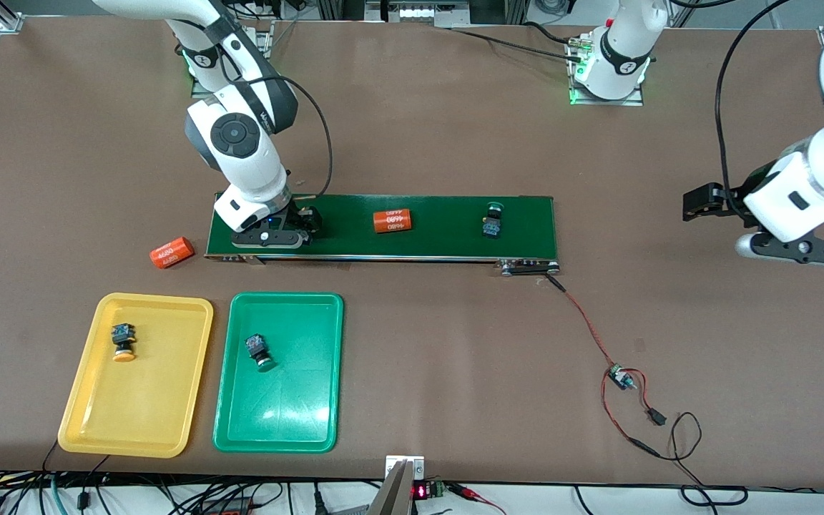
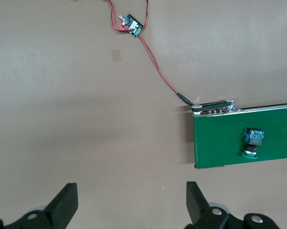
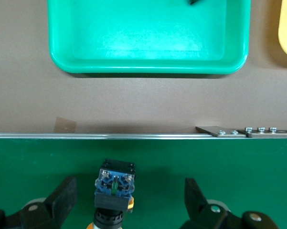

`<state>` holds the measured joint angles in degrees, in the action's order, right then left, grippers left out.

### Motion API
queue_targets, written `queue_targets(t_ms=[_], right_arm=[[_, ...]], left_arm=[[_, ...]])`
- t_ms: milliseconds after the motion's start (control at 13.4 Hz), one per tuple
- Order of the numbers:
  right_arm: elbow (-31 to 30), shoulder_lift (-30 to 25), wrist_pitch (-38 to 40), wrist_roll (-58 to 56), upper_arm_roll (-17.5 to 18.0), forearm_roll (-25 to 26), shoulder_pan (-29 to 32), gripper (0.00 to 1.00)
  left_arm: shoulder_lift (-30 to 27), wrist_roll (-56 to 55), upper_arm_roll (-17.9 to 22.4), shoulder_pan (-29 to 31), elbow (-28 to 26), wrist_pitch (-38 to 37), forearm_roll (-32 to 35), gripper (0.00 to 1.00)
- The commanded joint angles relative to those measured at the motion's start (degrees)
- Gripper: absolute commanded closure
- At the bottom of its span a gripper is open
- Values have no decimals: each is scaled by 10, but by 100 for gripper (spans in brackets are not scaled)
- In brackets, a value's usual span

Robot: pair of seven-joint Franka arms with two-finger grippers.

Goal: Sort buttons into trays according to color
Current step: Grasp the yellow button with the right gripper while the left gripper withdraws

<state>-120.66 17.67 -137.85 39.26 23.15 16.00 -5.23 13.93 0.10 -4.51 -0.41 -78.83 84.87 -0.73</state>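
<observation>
One button sits in each tray (image 1: 169, 304); two remain on the belt (image 1: 440, 214). My right claw (image 3: 129, 200) straddles the yellow button (image 3: 113, 191), wide open. My left claw (image 2: 131, 202) moves, open, off the belt's end.

Orange cylinder (image 1: 392, 221) on conveyor belt (image 1: 440, 247); another (image 1: 171, 252) beside it.

The front view looks down from high across the table (image 1: 419, 129), facing both bases, taking in the whole conveyor belt (image 1: 440, 225). The left wrist view looks down from well above the belt's end (image 2: 229, 143). The right wrist view hangs close over the belt (image 3: 205, 162), probably near its other end, catching the green tray (image 3: 148, 67).
</observation>
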Motion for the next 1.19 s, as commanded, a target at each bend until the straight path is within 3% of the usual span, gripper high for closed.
queue_targets(t_ms=[0,224,373,821,970,1119], right_arm=[[4,14,-12,-9,4,5,12,0],[2,30,-8,-15,4,5,19,2],[-3,29,4,-17,4,5,22,15],[-2,37,13,-18,5,3,26,79],[3,34,28,-18,4,3,28,85],[22,25,59,-21,4,3,38,86]], left_arm=[[-29,7,30,6,-26,54,-21,0],[-123,22,35,8,-136,92,-16,0],[-149,26,35,11,-170,94,-4,0],[-143,27,27,15,-166,89,14,0],[-143,28,32,15,-165,80,13,0],[-141,23,29,15,-160,78,13,0]])
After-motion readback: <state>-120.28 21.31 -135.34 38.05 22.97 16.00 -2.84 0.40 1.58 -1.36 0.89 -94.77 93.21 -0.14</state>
